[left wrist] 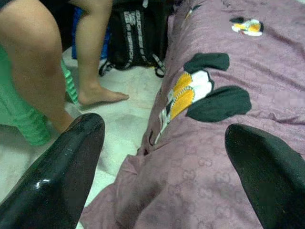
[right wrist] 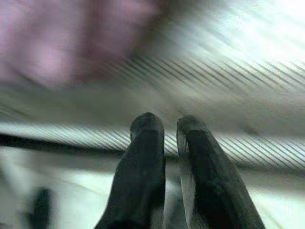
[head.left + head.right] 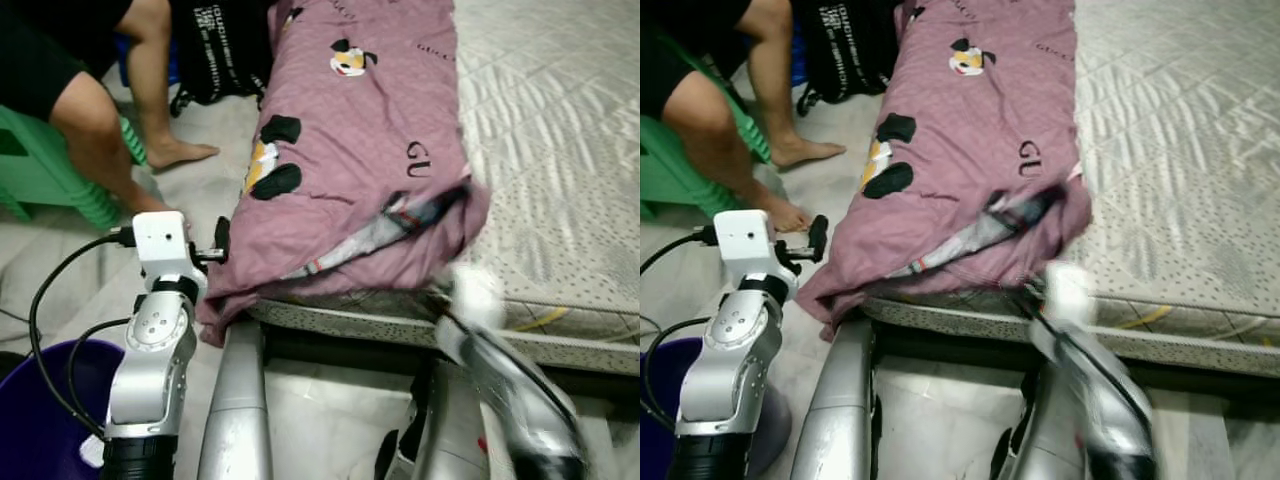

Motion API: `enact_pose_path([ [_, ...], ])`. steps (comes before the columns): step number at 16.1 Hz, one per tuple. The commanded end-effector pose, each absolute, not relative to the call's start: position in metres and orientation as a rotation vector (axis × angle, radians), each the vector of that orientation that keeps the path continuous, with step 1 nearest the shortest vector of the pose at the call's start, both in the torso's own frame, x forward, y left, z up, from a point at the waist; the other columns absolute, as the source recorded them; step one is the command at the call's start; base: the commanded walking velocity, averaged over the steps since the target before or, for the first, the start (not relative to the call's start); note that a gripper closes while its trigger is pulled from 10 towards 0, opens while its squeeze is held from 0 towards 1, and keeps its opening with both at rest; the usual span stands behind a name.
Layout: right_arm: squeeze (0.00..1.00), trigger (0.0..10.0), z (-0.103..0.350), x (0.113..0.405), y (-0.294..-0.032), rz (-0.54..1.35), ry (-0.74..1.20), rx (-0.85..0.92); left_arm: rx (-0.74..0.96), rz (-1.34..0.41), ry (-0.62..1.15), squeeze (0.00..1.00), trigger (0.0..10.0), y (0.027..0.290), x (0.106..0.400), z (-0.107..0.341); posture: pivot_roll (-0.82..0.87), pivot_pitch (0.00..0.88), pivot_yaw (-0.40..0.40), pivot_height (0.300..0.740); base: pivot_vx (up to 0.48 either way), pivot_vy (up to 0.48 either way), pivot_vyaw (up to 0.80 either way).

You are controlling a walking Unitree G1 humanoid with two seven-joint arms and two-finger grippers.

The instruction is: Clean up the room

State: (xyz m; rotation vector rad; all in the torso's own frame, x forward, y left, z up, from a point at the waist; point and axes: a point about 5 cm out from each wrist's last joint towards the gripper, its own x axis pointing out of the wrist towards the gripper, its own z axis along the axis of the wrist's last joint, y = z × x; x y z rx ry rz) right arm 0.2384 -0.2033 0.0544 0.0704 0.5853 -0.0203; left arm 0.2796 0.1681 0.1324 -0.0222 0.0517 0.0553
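Near left there's a purple bucket (image 3: pixel 40 400). Left gripper (image 1: pixel 162 162) is spread wide at the near left edge of the pink blanket (image 3: pixel 360 150) on the mattress (image 3: pixel 560 120). Right gripper (image 2: pixel 170 125), blurred, looks pinched together by the mattress's near edge. Far left, a person's legs (image 3: pixel 120 130)

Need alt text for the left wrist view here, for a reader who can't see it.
The left pincer is open, its two black fingers spread over a mauve quilt printed with a cartoon duck patch. Beside the bed, a seated person's bare legs rest on pale floor by a green stool and a black backpack.
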Motion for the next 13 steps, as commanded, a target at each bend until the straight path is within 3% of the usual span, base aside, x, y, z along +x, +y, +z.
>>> enact_pose_path([
  [1, 1.0, 10.0, 0.062, 0.234, -0.2, -0.019, 0.593, 0.048, -0.026, 0.035, 0.051, 0.0, 10.0, 0.164, 0.28, 0.131, 0.07, 0.095, 0.002, 0.532, 0.0, 0.0, 0.0],
  [5, 1.0, 10.0, 0.057, 0.208, -0.22, -0.041, 0.714, -0.069, -0.034, 0.021, 0.052, 0.0, 10.0, 0.161, 0.285, 0.129, 0.05, 0.082, 0.0, 0.532, 0.0, 0.0, 0.0],
  [9, 1.0, 10.0, 0.116, 0.267, -0.24, -0.201, 0.344, -0.305, -0.041, 0.018, 0.037, 0.0, 10.0, 0.158, 0.289, 0.131, 0.06, 0.068, -0.003, 0.532, 0.0, 0.0, 0.0],
  [11, 1.0, 10.0, 0.142, 0.292, -0.238, -0.232, 0.214, -0.335, -0.041, 0.02, 0.03, 0.0, 10.0, 0.159, 0.289, 0.132, 0.07, 0.064, -0.005, 0.532, 0.0, 0.0, 0.0],
  [13, 1.0, 10.0, 0.163, 0.318, -0.222, -0.199, 0.087, -0.233, -0.041, 0.028, 0.023, 0.0, 10.0, 0.159, 0.29, 0.132, 0.07, 0.058, -0.01, 0.532, 0.0, 0.0, 0.0],
])
